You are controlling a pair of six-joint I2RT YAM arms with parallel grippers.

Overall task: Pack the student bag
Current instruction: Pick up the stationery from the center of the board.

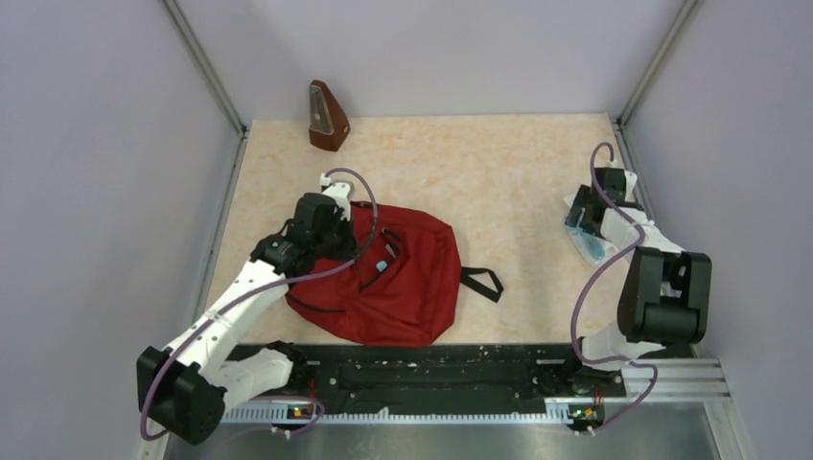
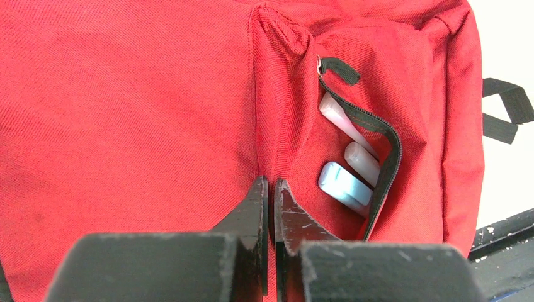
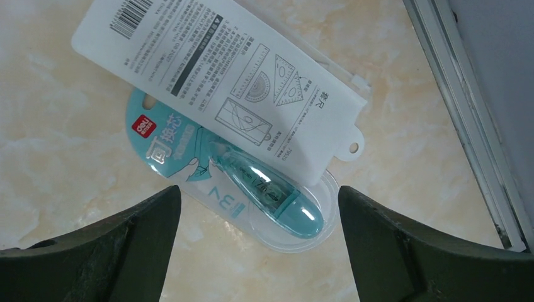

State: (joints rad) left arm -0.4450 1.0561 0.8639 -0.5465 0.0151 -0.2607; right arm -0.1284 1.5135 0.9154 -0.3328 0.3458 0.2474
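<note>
The student bag [image 1: 403, 287], dark red, lies flat at the left centre of the table. My left gripper [image 2: 271, 182] is shut on a raised fold of its fabric [image 2: 274, 94], beside the unzipped front pocket [image 2: 384, 145]. Inside the pocket lie a light blue item [image 2: 343, 184] and two white tubes [image 2: 362, 160]. At the right edge of the table my right gripper [image 3: 258, 190] hangs open over a teal correction-tape blister pack [image 3: 277, 204]. A white ruler-set package [image 3: 220, 69] partly covers that pack. Nothing is between the right fingers.
A brown metronome [image 1: 327, 118] stands at the back left corner. The bag's black strap [image 1: 482, 283] trails right onto the table. The metal frame rail [image 3: 466, 126] runs close beside the packages. The arms' black base rail [image 1: 431, 369] lines the near edge.
</note>
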